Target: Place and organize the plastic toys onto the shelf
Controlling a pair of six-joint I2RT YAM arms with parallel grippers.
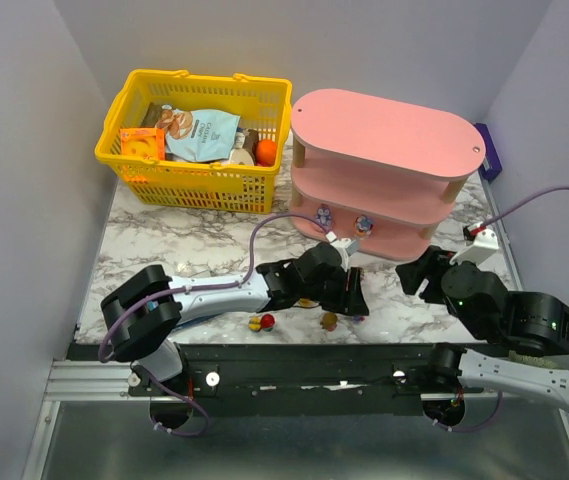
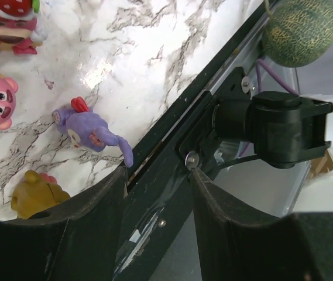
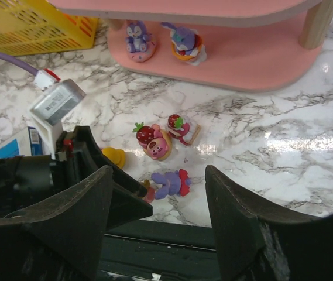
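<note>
Several plastic toys lie on the marble near the front edge: a purple one [image 2: 90, 130] [image 3: 169, 182] on its side, a yellow one [image 2: 34, 196] [image 3: 114, 157], and pink strawberry bears [image 3: 154, 140] [image 3: 182, 127]. My left gripper [image 2: 158, 172] [image 1: 349, 292] hangs over the marble above the purple toy, open, with nothing between its fingers. My right gripper [image 3: 159, 172] [image 1: 419, 270] hovers open and empty further right. The pink shelf [image 1: 384, 165] stands at the back; two purple bunny toys [image 3: 137, 38] [image 3: 184, 42] sit on its bottom tier.
A yellow mesh basket [image 1: 199, 140] with snack packets stands left of the shelf. A blue box [image 3: 8, 146] lies near the left arm. A purple box [image 1: 491, 150] sits behind the shelf's right end. A green melon [image 2: 304, 29] shows beyond the front rail.
</note>
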